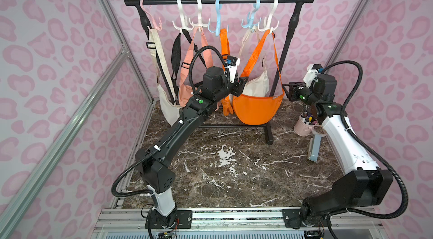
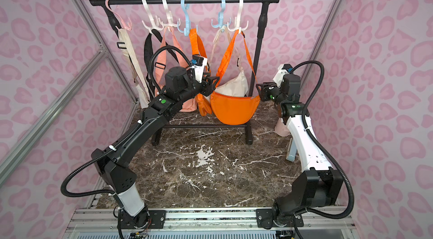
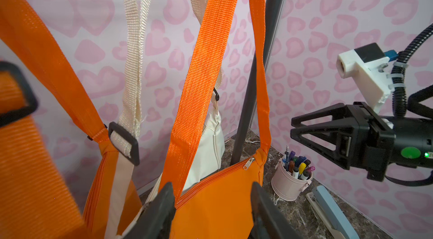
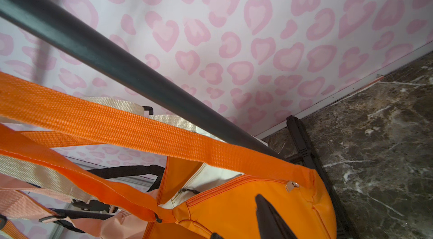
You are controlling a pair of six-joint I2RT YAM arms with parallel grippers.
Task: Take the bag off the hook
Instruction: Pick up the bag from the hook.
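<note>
The orange bag (image 1: 256, 109) hangs at the right end of the rack (image 1: 234, 0) from a white hook (image 1: 271, 16) — its crescent body runs left to right, belly down, and its strap rises in a V to the hook. Only the top views show that hook. The left wrist view shows the left gripper (image 3: 212, 194), fingers apart astride the bag's zipped top edge by the strap's left root, and the right gripper (image 3: 292, 127) — empty, fingers at a narrow gap, just right of the bag.
</note>
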